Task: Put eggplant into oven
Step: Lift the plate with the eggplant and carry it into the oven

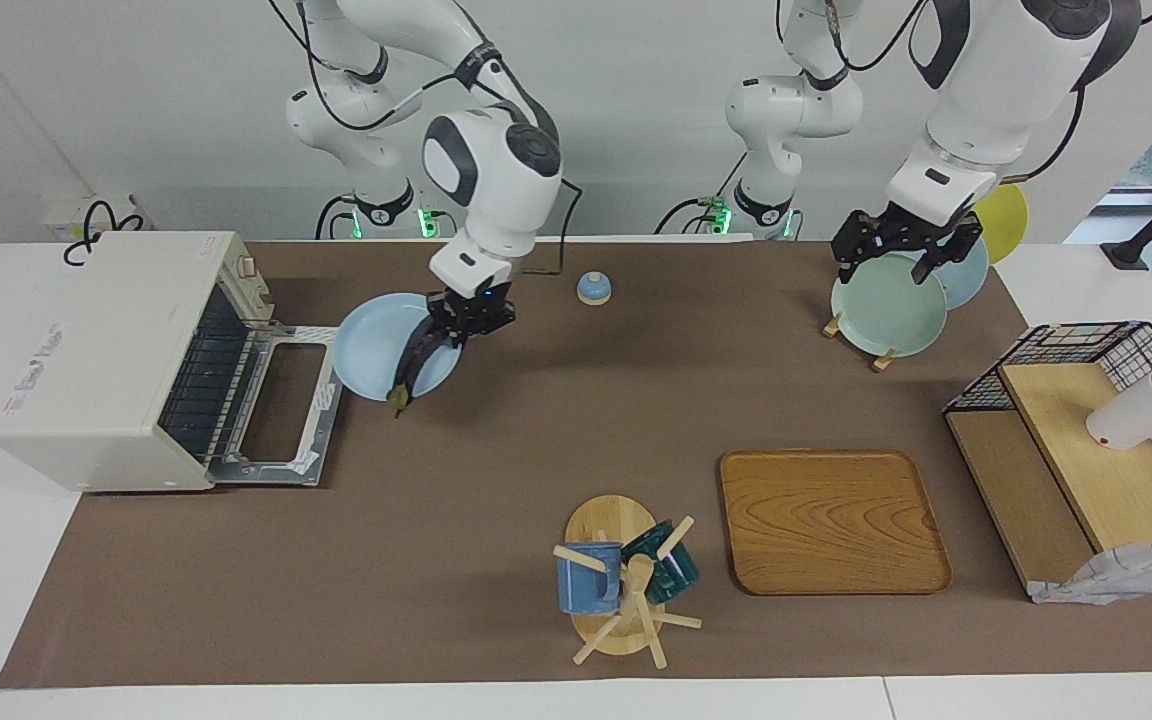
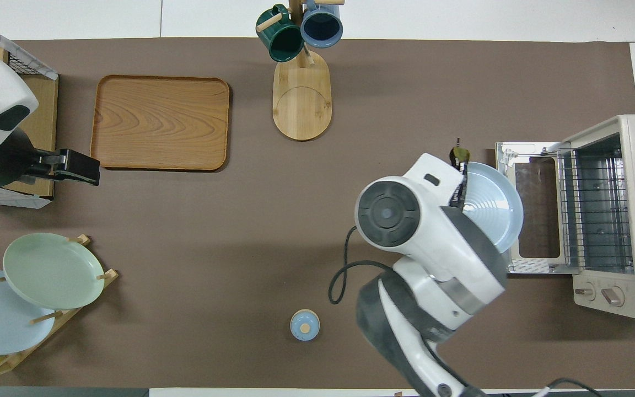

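The dark eggplant (image 1: 418,365) lies on a light blue plate (image 1: 376,345) that is lifted and tilted over the mat, just in front of the oven's open door (image 1: 281,405). Its greenish stem tip sticks out past the rim. My right gripper (image 1: 454,330) is shut on the plate's rim beside the eggplant. In the overhead view the right wrist hides part of the eggplant; much of its dark body, the stem (image 2: 459,153) and the plate (image 2: 491,207) show. The cream oven (image 1: 106,350) stands at the right arm's end with its rack bare. My left gripper (image 1: 901,262) waits open near the plate rack.
A small blue knob-topped lid (image 1: 593,288) sits on the mat near the robots. A mug tree (image 1: 626,590) and a wooden tray (image 1: 831,520) lie farther out. A rack with a green plate (image 1: 886,315) and a wire shelf (image 1: 1086,450) stand at the left arm's end.
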`<state>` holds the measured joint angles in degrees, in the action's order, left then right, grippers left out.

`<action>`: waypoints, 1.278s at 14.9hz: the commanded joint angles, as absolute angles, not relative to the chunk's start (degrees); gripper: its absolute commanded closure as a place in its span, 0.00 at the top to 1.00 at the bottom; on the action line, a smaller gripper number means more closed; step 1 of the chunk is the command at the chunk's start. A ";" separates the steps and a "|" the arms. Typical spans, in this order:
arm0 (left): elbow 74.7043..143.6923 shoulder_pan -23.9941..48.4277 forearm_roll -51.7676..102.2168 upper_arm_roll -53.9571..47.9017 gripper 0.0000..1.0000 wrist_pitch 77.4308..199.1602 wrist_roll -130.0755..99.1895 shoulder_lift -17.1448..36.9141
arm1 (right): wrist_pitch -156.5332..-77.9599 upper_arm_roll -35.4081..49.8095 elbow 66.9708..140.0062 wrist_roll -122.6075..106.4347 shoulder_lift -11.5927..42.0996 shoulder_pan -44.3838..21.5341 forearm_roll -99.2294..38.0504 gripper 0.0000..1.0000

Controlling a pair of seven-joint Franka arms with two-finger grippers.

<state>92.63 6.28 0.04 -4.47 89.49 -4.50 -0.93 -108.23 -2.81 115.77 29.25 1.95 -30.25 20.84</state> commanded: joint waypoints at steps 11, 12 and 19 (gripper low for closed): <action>93.60 5.36 -0.26 -5.27 1.00 88.59 -4.31 -2.20 | -121.72 -1.93 129.72 -0.87 -4.66 -1.24 18.63 0.00; 93.60 5.36 -0.26 -5.27 1.00 88.59 -4.31 -2.20 | -123.64 -1.93 130.94 -0.97 -5.18 -1.14 18.63 0.00; 93.60 5.36 0.18 -5.19 1.00 88.59 -4.39 -2.20 | -127.10 -2.02 132.19 -2.46 -5.10 0.44 18.54 0.22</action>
